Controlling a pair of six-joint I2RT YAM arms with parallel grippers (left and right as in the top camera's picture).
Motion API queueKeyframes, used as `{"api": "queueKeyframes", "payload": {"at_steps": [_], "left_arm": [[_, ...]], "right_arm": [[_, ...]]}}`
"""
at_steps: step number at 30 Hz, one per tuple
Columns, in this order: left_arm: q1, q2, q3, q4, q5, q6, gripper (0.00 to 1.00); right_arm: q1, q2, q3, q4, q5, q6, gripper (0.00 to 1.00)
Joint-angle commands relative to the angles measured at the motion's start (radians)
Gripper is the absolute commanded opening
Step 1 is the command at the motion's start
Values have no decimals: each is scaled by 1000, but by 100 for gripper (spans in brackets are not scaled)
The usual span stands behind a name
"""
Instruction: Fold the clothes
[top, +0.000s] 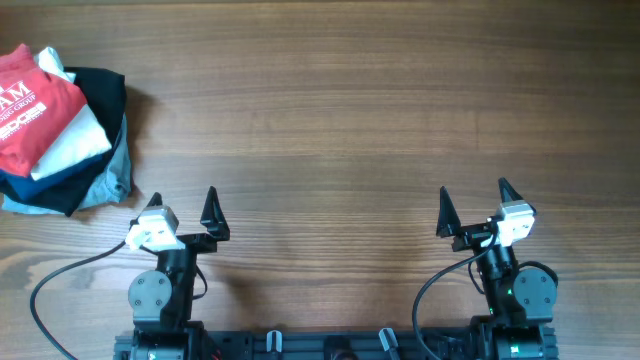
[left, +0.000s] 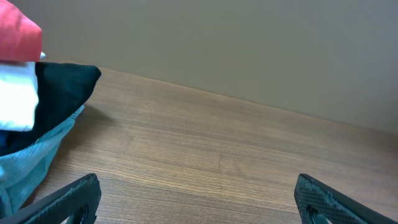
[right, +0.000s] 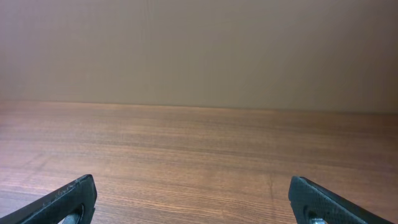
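Observation:
A pile of clothes (top: 62, 130) lies at the far left of the wooden table: a red shirt with white lettering (top: 30, 108) on top, then a white garment, a black one and a light blue one beneath. The pile also shows at the left edge of the left wrist view (left: 37, 118). My left gripper (top: 183, 202) is open and empty near the front edge, right of and below the pile; in its wrist view (left: 199, 196) only bare wood lies between the fingers. My right gripper (top: 475, 197) is open and empty at the front right, and its wrist view (right: 193, 199) shows bare wood.
The wooden table (top: 340, 110) spans the whole view. Both arm bases and a black cable (top: 50, 285) sit along the front edge. A plain beige wall (right: 199, 50) stands behind the table's far edge.

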Motion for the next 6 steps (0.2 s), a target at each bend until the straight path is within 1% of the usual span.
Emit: {"api": "queueKeyframes", "payload": {"at_steps": [1,6], "left_arm": [[-4,-10,-4,0,-10,20,100],[-4,-10,-4,0,-10,20,100]], "right_arm": [[-5,-9,0,3,-16,6,100],[-5,-9,0,3,-16,7,100]]}}
